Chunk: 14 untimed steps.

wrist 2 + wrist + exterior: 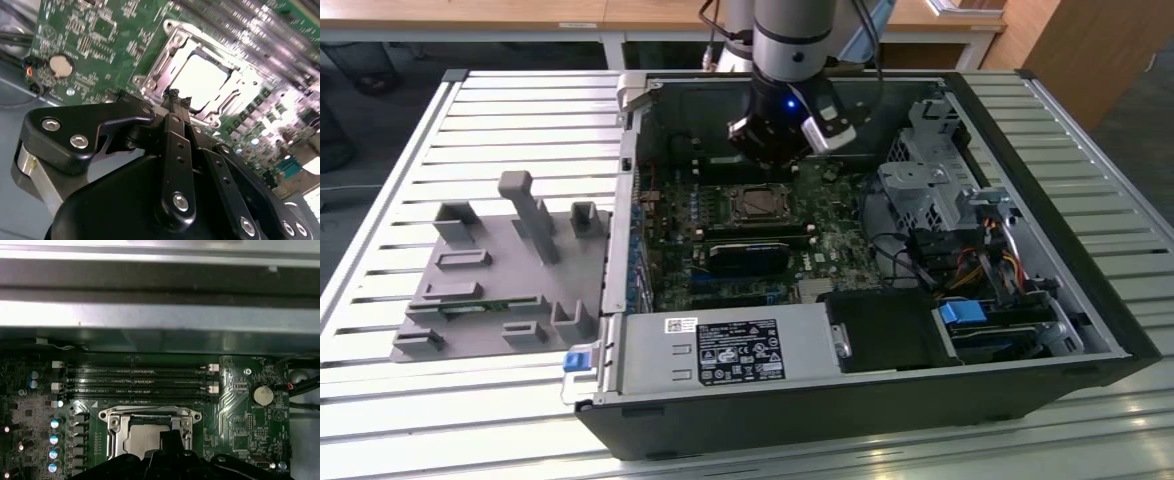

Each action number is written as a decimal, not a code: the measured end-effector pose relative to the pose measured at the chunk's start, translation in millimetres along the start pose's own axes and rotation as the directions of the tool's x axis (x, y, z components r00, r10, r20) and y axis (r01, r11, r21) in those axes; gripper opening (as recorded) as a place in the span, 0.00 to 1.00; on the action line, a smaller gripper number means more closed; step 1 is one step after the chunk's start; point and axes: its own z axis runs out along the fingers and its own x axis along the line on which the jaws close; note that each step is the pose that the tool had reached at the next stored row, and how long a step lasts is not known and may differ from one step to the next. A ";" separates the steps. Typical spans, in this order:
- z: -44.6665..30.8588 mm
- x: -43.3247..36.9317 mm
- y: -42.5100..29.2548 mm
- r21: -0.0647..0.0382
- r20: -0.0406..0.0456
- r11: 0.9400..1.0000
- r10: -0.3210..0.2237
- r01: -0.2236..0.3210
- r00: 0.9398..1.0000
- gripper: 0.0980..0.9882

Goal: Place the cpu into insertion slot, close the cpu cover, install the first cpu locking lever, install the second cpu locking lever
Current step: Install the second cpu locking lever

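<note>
Showing one cpu (202, 80), seemingly seated

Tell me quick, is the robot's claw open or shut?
Gripper: shut, holding nothing, just above the cpu, which sits under the cover.

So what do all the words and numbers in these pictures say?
Big label on the silver box: print too small to read.
Small white sticker on the same box: too small to read.
White lettering on the green circuit board: too blurred to read.
Nothing can be quoted.
</note>
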 end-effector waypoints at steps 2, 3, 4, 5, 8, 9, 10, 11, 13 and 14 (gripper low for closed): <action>-0.5 0.0 -5.1 0.000 -0.001 1.000 0.000 0.000 1.000 0.01; -0.6 0.0 -7.2 0.000 -0.001 1.000 0.000 0.000 1.000 0.01; -0.7 -0.1 -9.0 0.000 -0.003 1.000 0.000 0.000 1.000 0.01; -0.8 -0.1 -11.1 0.000 -0.005 1.000 0.000 0.000 1.000 0.01; -1.3 -0.2 -18.8 -0.005 -0.005 1.000 0.000 0.000 1.000 0.01; -1.4 -0.2 -21.5 -0.007 -0.005 1.000 0.001 -0.001 1.000 0.01; -1.6 -0.2 -24.1 -0.010 -0.005 1.000 0.001 -0.001 1.000 0.01; -1.7 -0.2 -26.2 -0.013 -0.005 1.000 0.001 -0.001 1.000 0.01; -1.9 -0.3 -29.1 -0.015 -0.005 1.000 0.001 -0.001 1.000 0.01; -2.0 -0.2 -30.4 -0.015 -0.006 1.000 0.001 -0.001 1.000 0.01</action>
